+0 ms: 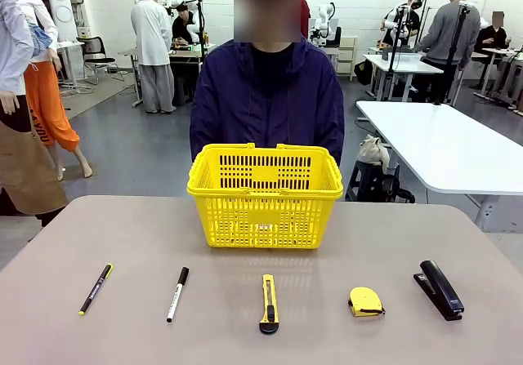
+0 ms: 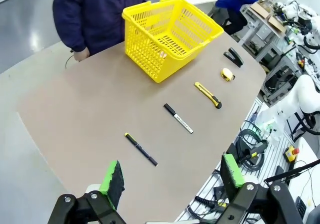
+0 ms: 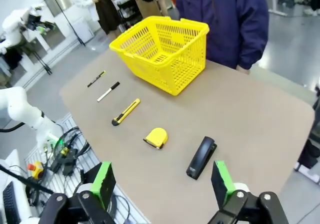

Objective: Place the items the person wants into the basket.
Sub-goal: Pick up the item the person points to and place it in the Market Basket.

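Observation:
A yellow slotted basket stands at the table's far middle, just in front of the person in a navy jacket. Along the near side lie a thin black pen with yellow ends, a yellow-and-black utility knife and a small yellow tape measure. From the left wrist I see the pen, knife, tape measure and basket; my left gripper hangs open above the table's near edge. My right gripper is open too, above the near edge, short of the tape measure, knife and basket.
A white marker with a black cap lies between pen and knife. A black stapler sits at the right end of the row. The person's hand rests at the far table edge. Cables and equipment crowd the floor below the near edge.

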